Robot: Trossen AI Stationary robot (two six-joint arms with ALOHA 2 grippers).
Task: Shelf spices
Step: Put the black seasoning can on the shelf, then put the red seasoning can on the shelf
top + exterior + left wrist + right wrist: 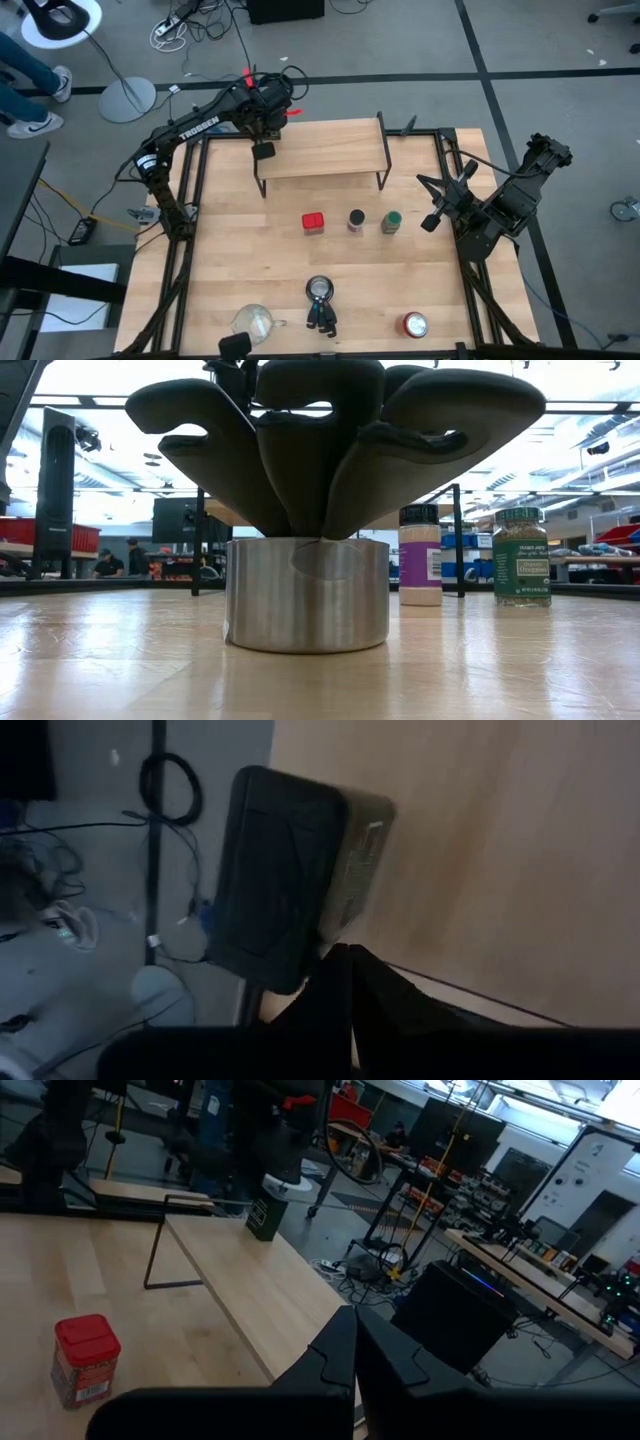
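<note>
The dark olive tin (285,880) is at the left end of the shelf (320,150), also seen in the right wrist view as a small dark tin (265,1218). My left gripper (263,148) hangs over it, shut, with its tips at the tin. On the table in front of the shelf stand the red tin (313,222), the purple-labelled jar (420,555) and the green jar (521,557). My right gripper (432,222) waits shut and holds nothing, to the right of the green jar. My left gripper has its shut fingertips (345,965) at the tin's corner edge (325,935), where the dark face meets the labelled side. It comes slanting down from above. It pinches nothing there, and the tin's base rests on the shelf board.
A nest of steel measuring cups with dark handles (320,292) stands near the front middle and fills the low view. A clear glass cup (253,320) is at the front left and a silver-topped red can (415,324) at the front right. Bare shelf board (480,850) stretches to the tin's right.
</note>
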